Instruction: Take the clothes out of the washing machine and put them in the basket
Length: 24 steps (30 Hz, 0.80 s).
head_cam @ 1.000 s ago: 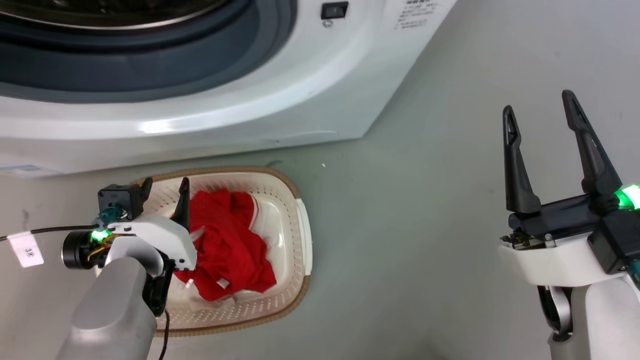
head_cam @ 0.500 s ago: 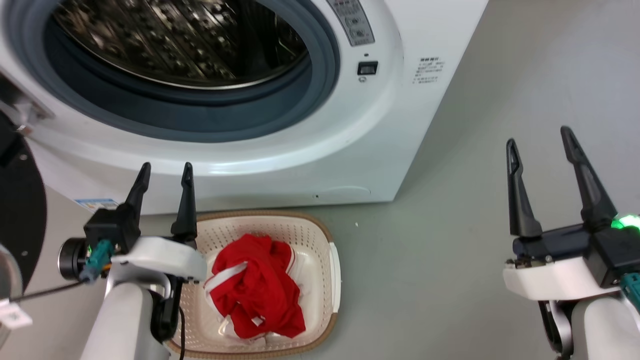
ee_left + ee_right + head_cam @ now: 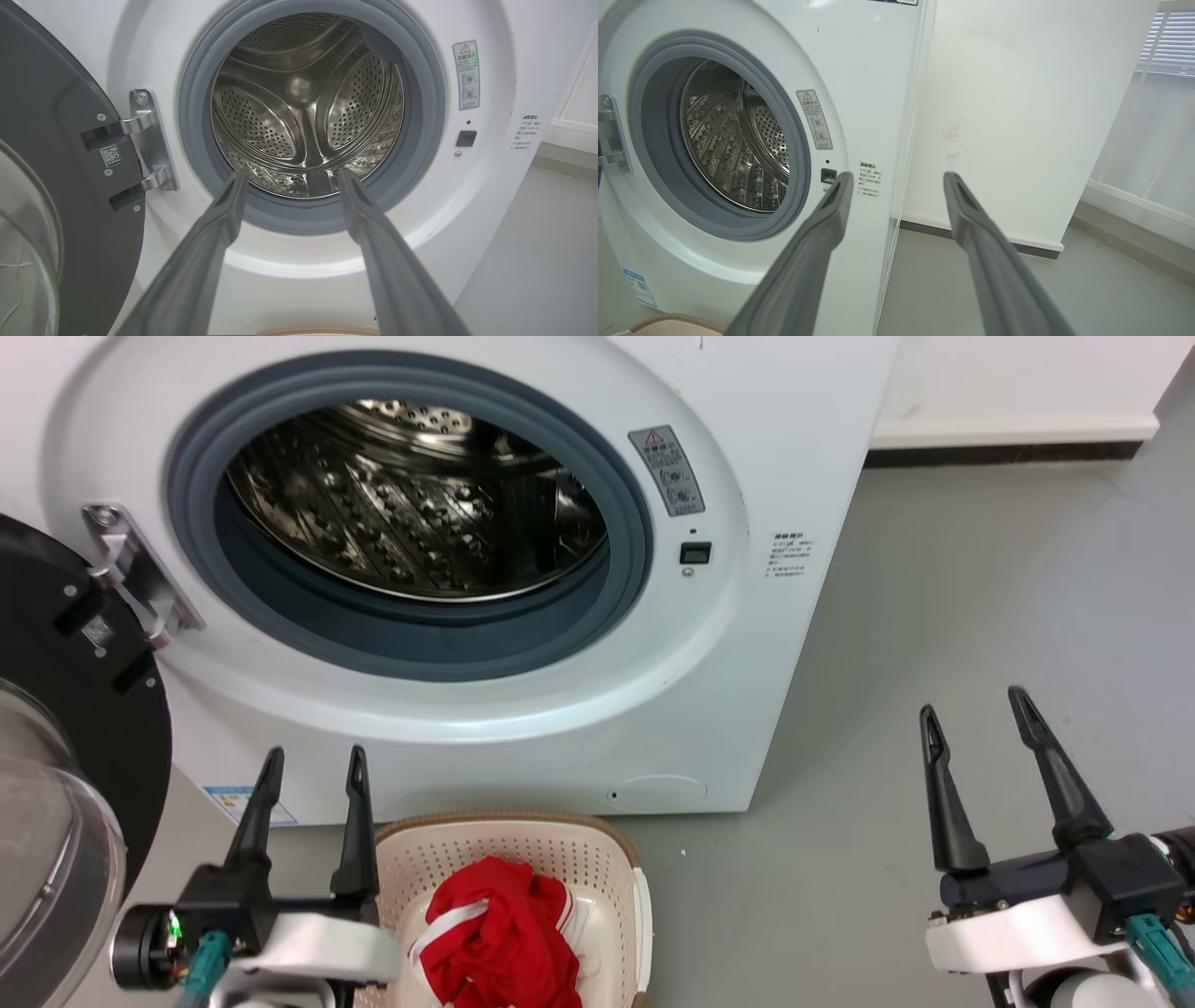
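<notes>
The red clothes [image 3: 499, 943] lie bunched in the cream basket [image 3: 523, 823], which sits on the grey floor [image 3: 980, 597] just in front of the washing machine [image 3: 747, 644]. The machine's door [image 3: 56, 644] is swung open. The left gripper [image 3: 313, 761] hovers beside the basket and the right gripper [image 3: 973, 705] well apart from it, both with fingers spread.

Left gripper [image 3: 315, 758] and right gripper [image 3: 973, 707]: long dark tapered fingers [image 3: 946, 803], black mounts [image 3: 1111, 882], white wrist shells [image 3: 1018, 933], teal cable connectors [image 3: 1153, 941]

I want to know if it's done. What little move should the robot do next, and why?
Probably just draw the left gripper back and rest. The washing machine looks bare inside, the clothes lie in the basket, and the right gripper is open and empty too.
</notes>
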{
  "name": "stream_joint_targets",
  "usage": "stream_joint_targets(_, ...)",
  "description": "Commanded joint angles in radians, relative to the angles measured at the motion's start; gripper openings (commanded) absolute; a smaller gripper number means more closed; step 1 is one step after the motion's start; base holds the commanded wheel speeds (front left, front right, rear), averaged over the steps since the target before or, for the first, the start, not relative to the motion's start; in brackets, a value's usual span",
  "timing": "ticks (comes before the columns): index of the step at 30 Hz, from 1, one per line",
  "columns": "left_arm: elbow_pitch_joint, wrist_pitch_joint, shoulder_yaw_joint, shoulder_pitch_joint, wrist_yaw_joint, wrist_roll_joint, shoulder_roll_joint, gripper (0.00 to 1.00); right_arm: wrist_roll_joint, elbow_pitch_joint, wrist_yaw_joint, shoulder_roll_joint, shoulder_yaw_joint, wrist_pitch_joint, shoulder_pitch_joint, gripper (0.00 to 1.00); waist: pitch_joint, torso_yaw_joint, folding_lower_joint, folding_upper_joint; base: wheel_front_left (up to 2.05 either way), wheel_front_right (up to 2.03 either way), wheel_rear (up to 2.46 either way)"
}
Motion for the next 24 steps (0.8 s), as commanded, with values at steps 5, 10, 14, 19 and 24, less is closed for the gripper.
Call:
stream_joint_targets(5,-0.018,-0.003,-0.001,0.062,0.007,0.027,-0.014,1.00,0.012,0.004,-0.001,0.001,-0.002,-0.002,0.030,1.00,-0.048,-0.003,0.0003,0.0000,0.00,0.00,0.00)
stream_joint_targets(10,-0.026,-0.003,0.000,0.095,0.012,0.035,-0.022,1.00,0.016,0.000,-0.001,0.001,-0.008,-0.002,0.042,1.00,-0.066,-0.011,0.0003,0.0000,0.00,0.00,0.00)
stream_joint_targets(14,-0.028,-0.003,-0.003,0.108,0.017,0.048,-0.024,1.00,0.021,-0.001,-0.001,0.001,-0.011,-0.002,0.041,1.00,-0.068,-0.017,0.0003,0.0000,0.00,0.00,0.00)
stream_joint_targets(19,-0.028,-0.003,-0.011,0.107,0.025,0.069,-0.026,1.00,0.029,0.000,-0.001,0.001,-0.006,-0.002,0.038,1.00,-0.066,-0.024,0.0003,0.0000,0.00,0.00,0.00)
stream_joint_targets(24,-0.032,-0.003,-0.011,0.109,0.030,0.071,-0.028,1.00,0.029,0.002,-0.001,0.001,-0.007,-0.002,0.037,1.00,-0.065,-0.027,0.0003,0.0000,0.00,0.00,0.00)
